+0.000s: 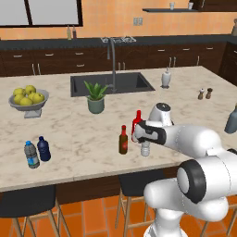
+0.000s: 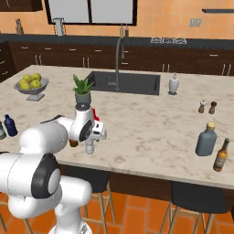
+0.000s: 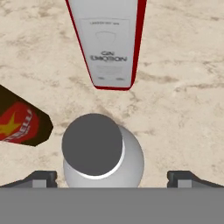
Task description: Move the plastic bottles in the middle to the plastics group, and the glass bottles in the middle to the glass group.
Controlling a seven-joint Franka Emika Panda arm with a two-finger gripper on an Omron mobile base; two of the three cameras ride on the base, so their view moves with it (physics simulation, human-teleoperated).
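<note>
The small clear plastic bottle [image 1: 145, 149] [image 2: 89, 146] stands near the counter's front edge. Its grey cap [image 3: 92, 151] sits right below my open gripper [image 1: 141, 138] [image 2: 94, 132] [image 3: 112, 178], with one fingertip [image 3: 41, 177] on each side and neither touching it. Just behind it stands the red bottle [image 1: 137, 120] [image 3: 111, 43] with a white label. The dark brown bottle [image 1: 123, 140] [image 3: 19, 122] is to its left. The plastics group, a blue-labelled clear bottle [image 1: 31, 154] and a navy bottle [image 1: 44, 148], is at the far left. The grey-blue glass bottle [image 2: 206, 139] [image 1: 231, 119] stands far right.
A potted plant [image 1: 96, 98] and the sink [image 1: 111, 83] lie behind the middle bottles. A bowl of lemons [image 1: 28, 99] is at the back left. Salt and pepper shakers [image 1: 205, 94] and a white dispenser [image 1: 166, 78] are at the back right. An amber bottle [image 2: 221, 155] stands beside the grey-blue one.
</note>
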